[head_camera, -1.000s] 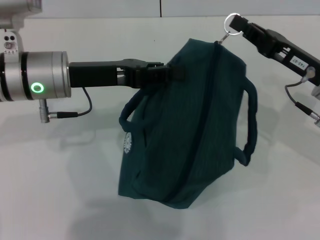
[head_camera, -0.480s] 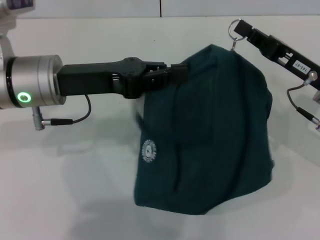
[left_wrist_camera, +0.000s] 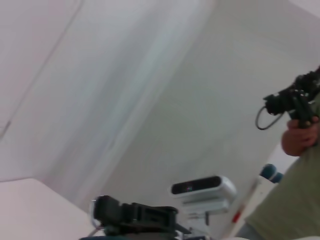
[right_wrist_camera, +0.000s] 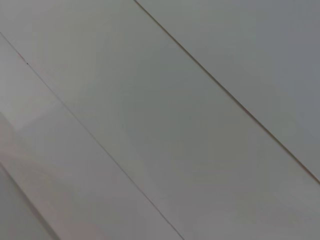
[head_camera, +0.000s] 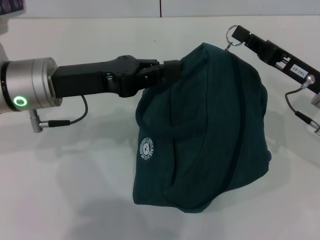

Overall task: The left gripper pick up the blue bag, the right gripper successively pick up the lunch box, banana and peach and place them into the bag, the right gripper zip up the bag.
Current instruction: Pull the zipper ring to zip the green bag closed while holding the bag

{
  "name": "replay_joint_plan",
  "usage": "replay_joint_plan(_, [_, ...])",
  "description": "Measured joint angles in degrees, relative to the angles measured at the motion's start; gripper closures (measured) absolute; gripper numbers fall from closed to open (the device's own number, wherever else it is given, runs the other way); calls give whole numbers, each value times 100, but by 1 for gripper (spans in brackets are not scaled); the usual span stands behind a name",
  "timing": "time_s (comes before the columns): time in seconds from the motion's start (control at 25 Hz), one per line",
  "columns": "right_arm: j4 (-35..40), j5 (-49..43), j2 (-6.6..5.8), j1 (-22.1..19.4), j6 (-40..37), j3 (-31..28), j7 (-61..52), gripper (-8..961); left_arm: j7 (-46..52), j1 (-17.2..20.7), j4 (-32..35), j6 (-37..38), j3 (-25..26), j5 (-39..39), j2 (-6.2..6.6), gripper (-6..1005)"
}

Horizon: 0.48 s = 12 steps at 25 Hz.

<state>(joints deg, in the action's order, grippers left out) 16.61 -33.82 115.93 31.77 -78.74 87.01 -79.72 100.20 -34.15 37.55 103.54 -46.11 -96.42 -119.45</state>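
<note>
Your left pincer (head_camera: 170, 70) clamped on the large teal-blue fabric bag (head_camera: 205, 135), zipped, hanging above the white table (head_camera: 65, 190), right pincer (head_camera: 236, 34) pinching its metal ring pull (head_camera: 230, 35)

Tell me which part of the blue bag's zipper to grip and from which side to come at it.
Grip the metal ring pull at the top far corner of the blue bag. It stands clear of the fabric, so come from the robot's right, where the right tool is at it. The left tool grips the bag's top edge on the other side, probably steadying it.
</note>
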Motion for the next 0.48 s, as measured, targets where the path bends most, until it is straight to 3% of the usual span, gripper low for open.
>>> replay_joint_plan(0.36, [0, 11, 0, -2, -19, 1, 0, 947, 62, 95, -12, -358, 88, 352, 20, 944])
replay_joint_plan(0.48, [2, 16, 0, 0, -28, 1, 1, 947, 153, 84, 34, -293, 77, 383, 42, 852])
